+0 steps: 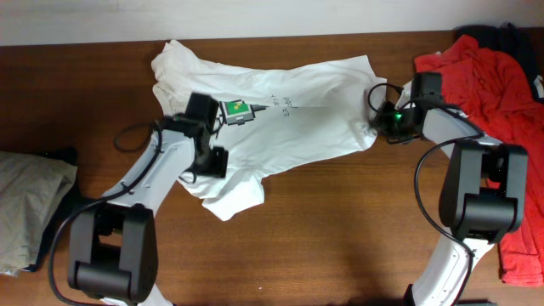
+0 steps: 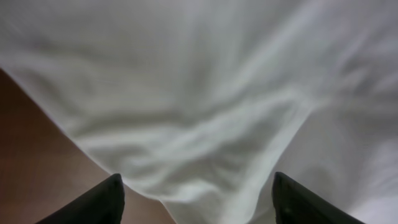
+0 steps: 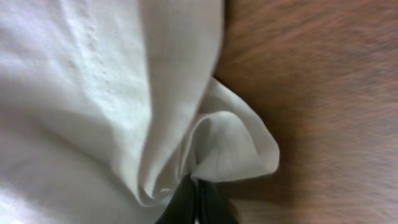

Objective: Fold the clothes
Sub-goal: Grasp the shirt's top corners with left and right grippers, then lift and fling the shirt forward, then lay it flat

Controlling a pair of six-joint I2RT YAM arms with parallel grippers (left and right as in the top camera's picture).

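Two black fingers of the left gripper stand wide apart, low over the T-shirt, with nothing clamped between them. Rumpled white cloth fills the gap and runs on beyond it, and a wedge of bare table shows past the shirt's slanting edge.

The right gripper has its fingers pressed together on a small pucker of the shirt's edge, and the cloth curls into a loose loop just above the pinch. Seen from above, that pinch sits at the shirt's border on the robot's right side, with a green light glowing on the wrist beside it.

The shirt lies spread but wrinkled across the far half of the table. One sleeve is bunched at its far corner on the robot's left, and a flap hangs toward the robot at its near edge. Its small dark-and-green print faces up, with grey lettering just beside it. The left arm's wrist rests over the cloth right next to the print.

The table is dark brown wood with a visible grain, and it shines softly around the shirt. A red garment is heaped beyond the shirt's right-hand end, apart from it. A beige-grey garment lies well off the shirt's other end, at the table's edge. Beyond the shirt, past the table's far edge, runs a pale strip; I cannot tell whether it is wall or floor.
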